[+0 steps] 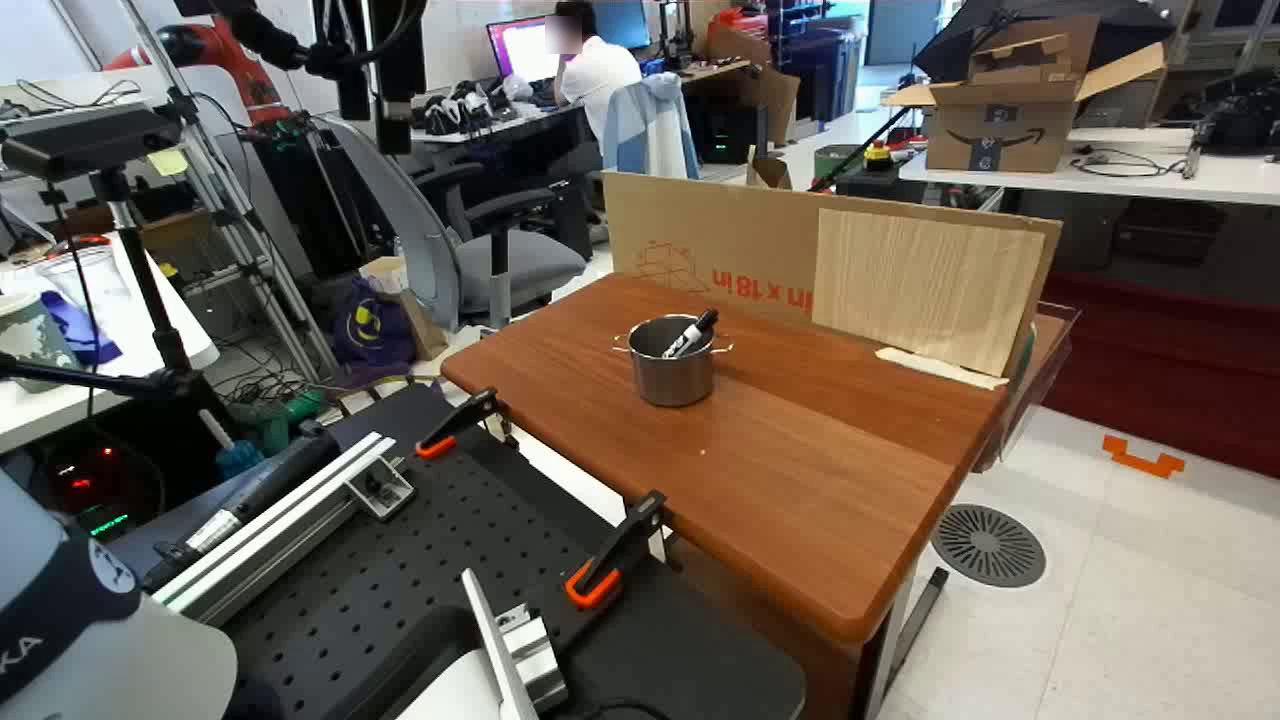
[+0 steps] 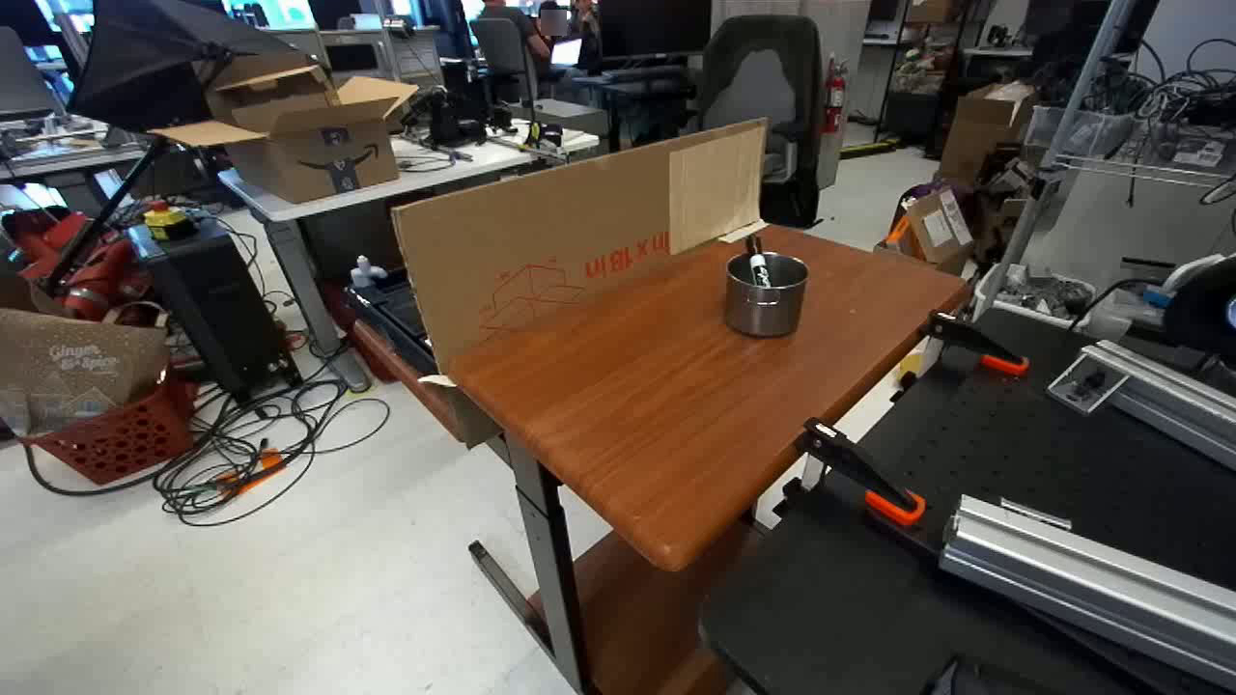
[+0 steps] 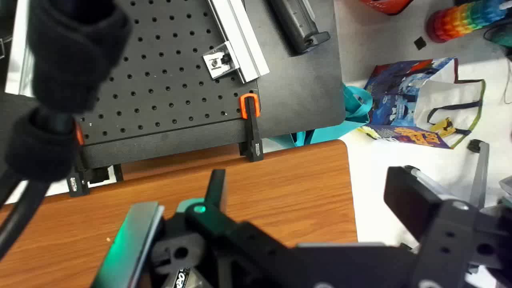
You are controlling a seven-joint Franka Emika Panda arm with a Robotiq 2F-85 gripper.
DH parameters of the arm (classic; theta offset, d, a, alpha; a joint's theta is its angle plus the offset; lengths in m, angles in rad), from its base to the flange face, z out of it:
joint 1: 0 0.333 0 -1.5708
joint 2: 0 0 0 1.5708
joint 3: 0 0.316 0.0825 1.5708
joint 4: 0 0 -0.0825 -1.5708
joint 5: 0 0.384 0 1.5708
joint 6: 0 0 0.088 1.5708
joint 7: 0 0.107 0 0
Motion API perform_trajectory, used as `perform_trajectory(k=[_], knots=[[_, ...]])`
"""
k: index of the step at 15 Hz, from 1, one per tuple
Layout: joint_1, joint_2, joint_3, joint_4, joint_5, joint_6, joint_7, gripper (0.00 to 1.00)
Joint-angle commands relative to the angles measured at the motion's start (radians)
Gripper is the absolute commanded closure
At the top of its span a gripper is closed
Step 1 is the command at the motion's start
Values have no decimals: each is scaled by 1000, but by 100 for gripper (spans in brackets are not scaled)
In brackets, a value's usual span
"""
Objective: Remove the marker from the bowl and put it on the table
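Note:
The marker [image 1: 690, 336], white with a black cap, leans in the small grey metal bowl [image 1: 673, 383], its cap end sticking up above the rim. Both also show in an exterior view, the marker [image 2: 759, 270] tilted against the rim of the bowl [image 2: 763, 315]. The bowl stands on the reddish-brown table [image 1: 800, 490]. In the wrist view my gripper [image 3: 309, 192] is open, with nothing between its fingers, above the table [image 3: 60, 236]. A lettered piece of the marker [image 3: 182, 277] shows at the bottom edge, behind gripper parts; most of it and the bowl are hidden there.
A cardboard sheet [image 1: 720, 240] with a pale wood-grain panel [image 1: 925, 290] stands along the table's far edge. Black clamps with orange pads [image 1: 615, 550] [image 2: 864, 473] grip the edge of the bench beside the near edge. The black perforated bench [image 1: 400, 560] adjoins it, with metal rails [image 2: 1081, 579].

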Motion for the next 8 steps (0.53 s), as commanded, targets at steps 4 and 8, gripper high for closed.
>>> perform_trajectory(k=[4,8], knots=[[-43,18,35,-13,0,54,0,0],[-84,-45,32,-54,-27,63,18,0]])
